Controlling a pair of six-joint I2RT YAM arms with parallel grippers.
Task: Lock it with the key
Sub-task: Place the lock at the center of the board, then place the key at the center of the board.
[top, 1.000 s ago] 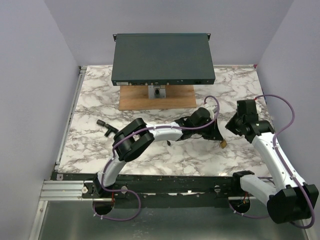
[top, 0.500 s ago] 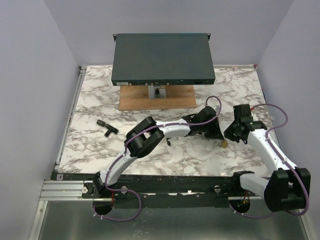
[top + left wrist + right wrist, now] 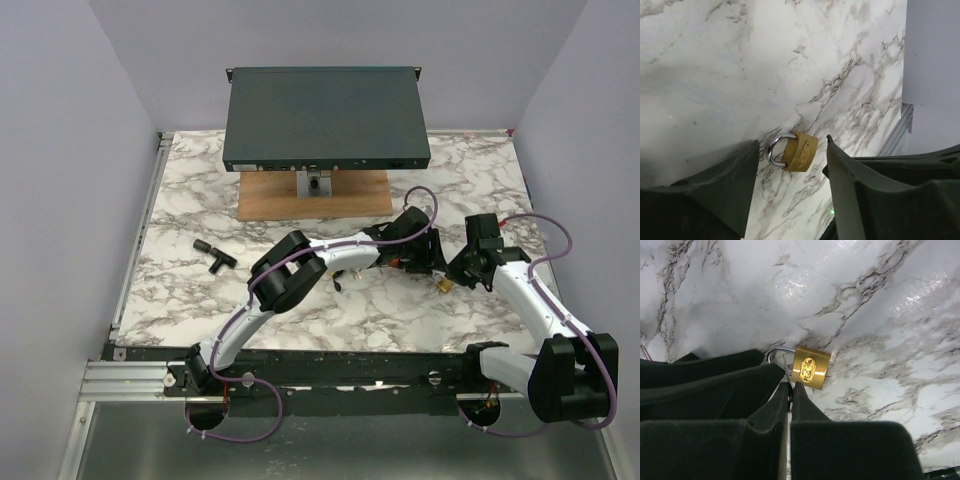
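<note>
Key not discernible; padlock [image 3: 811,369] at right claw [image 3: 790,385].

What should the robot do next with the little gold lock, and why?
Probably close the left tool on the brass padlock to steady it. The lock lies loose on the marble table between that tool's open fingers, not gripped. The right tool is shut, with its tips right at the lock's body, so a push there could slide it away.

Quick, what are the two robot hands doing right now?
Left gripper: open, brass padlock between its jaws.
Right gripper: shut; whether it holds anything cannot be told.
</note>
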